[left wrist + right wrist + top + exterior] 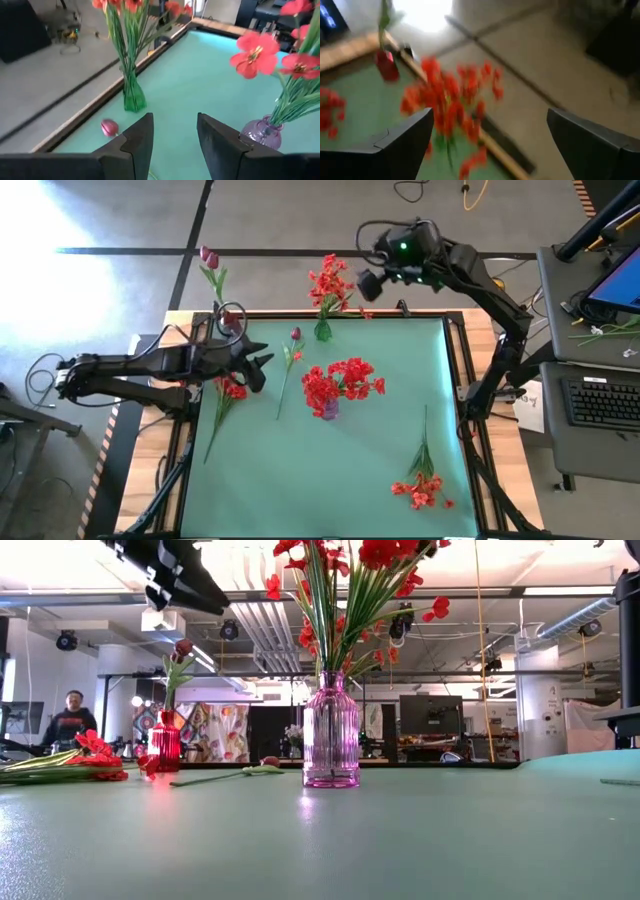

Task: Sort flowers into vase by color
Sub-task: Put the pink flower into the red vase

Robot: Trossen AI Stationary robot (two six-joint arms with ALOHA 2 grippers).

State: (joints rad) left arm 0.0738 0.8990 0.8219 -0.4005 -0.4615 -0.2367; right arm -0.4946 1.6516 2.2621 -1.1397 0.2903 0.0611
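Observation:
My left gripper (262, 370) hovers open over the mat's left part, above a red flower (230, 390) lying flat there. Just beyond its fingers lies a magenta bud (109, 127) on its long stem (285, 380). My right gripper (365, 285) is open and raised over the far edge, beside the green vase (323, 330) of red flowers (328, 280). A purple vase (330, 408) at mid-table holds more red flowers (345, 378). A red vase (230, 320) at the far left holds a magenta tulip (209, 257). Another red flower (422, 485) lies near right.
The green mat (380, 450) has free room in its near middle and along its right side. A wooden rim (455, 320) frames the table. At the right stand a desk with a keyboard (600, 400) and a laptop. A person (70, 720) stands far behind the table.

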